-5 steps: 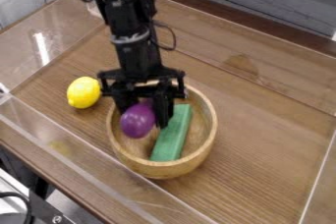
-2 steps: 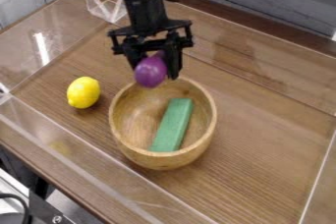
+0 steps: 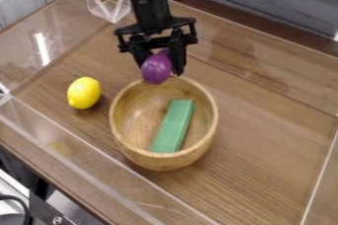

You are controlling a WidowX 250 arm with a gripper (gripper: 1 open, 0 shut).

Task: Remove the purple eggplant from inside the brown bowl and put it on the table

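Observation:
The purple eggplant [image 3: 157,69] hangs above the far rim of the brown bowl [image 3: 128,141], held between the two black fingers of my gripper [image 3: 157,63], which points steeply down. The jaws are shut on the eggplant's sides. The wooden bowl sits on the table [image 3: 264,81] toward the near side, and only a flat green block [image 3: 175,124] lies inside it. The eggplant's stem tip is not visible.
A yellow lemon [image 3: 85,92] lies on the table left of the bowl. Clear acrylic walls [image 3: 40,185] run along the table's near and left edges. A grey wall stands behind the table at the back.
The gripper has lifted the eggplant out of the bowl and carried it up and away toward the far side. The bowl and the green block have shifted slightly toward the far side; the lemon has stayed put.

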